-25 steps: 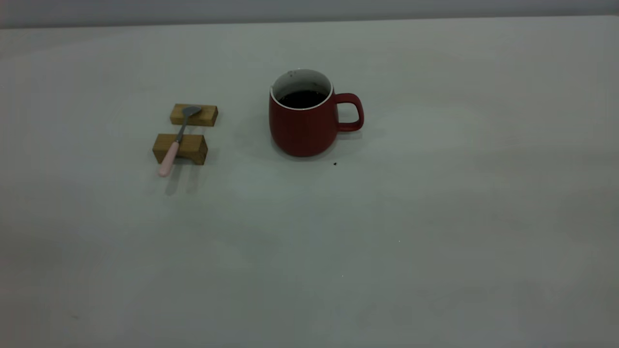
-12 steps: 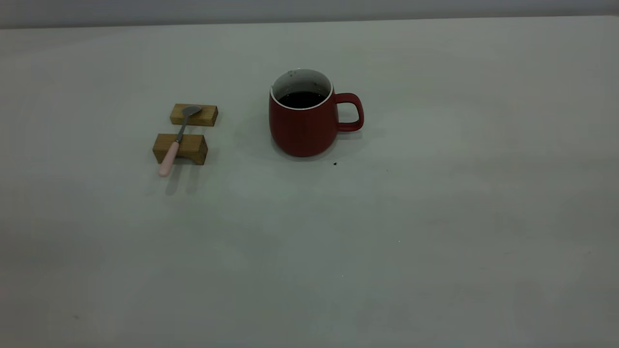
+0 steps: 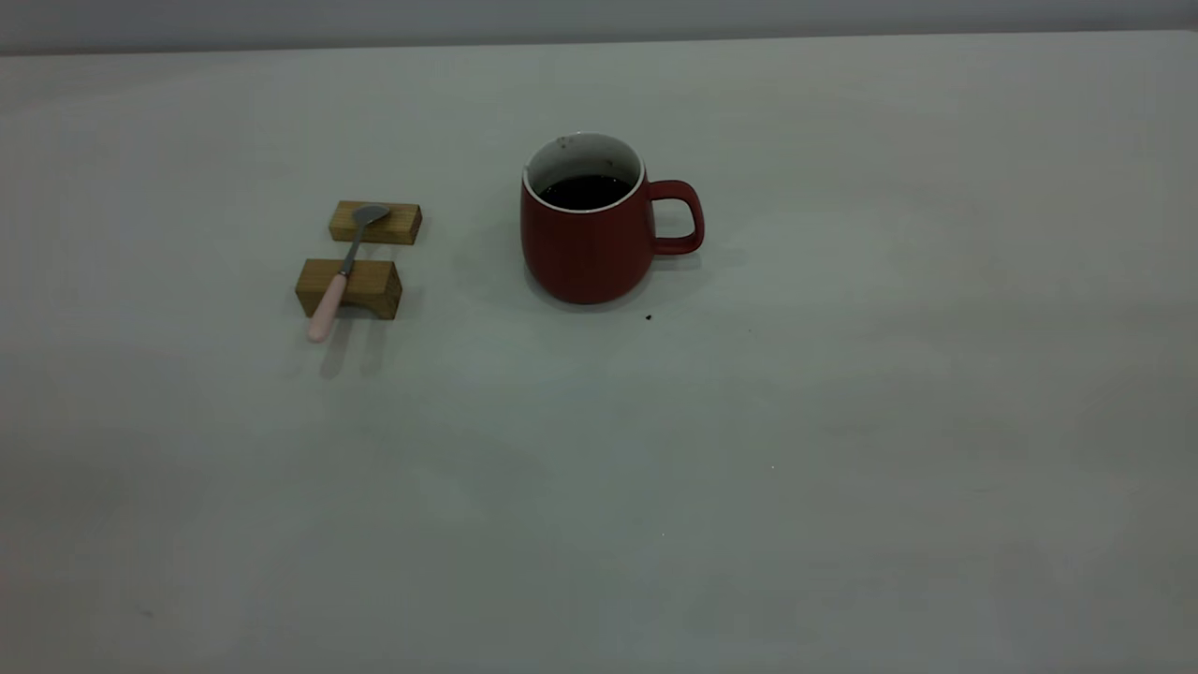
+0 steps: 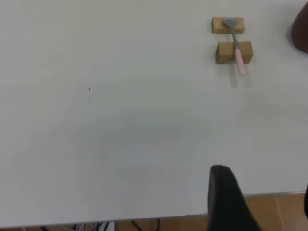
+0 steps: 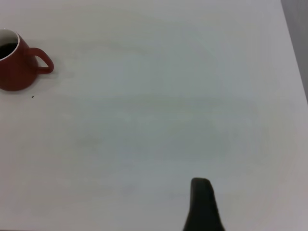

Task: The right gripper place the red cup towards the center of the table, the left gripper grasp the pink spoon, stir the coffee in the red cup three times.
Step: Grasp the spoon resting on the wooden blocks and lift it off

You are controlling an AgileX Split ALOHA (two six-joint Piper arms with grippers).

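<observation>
The red cup (image 3: 588, 234) stands upright near the table's (image 3: 842, 421) middle, its handle pointing right and dark coffee (image 3: 585, 192) inside. It also shows far off in the right wrist view, red cup (image 5: 13, 65). The pink spoon (image 3: 339, 277) lies across two tan wooden blocks (image 3: 349, 287) to the cup's left, and appears in the left wrist view as the pink spoon (image 4: 237, 50). Neither arm shows in the exterior view. My left gripper (image 4: 263, 192) hangs open at the table's edge, far from the spoon. My right gripper (image 5: 260, 207) shows one black finger (image 5: 202, 204) with nothing beside it, far from the cup.
A few tiny dark specks (image 3: 648, 317) lie on the table just in front of the cup. The table's near edge (image 4: 144, 219) and brown floor beyond it show in the left wrist view.
</observation>
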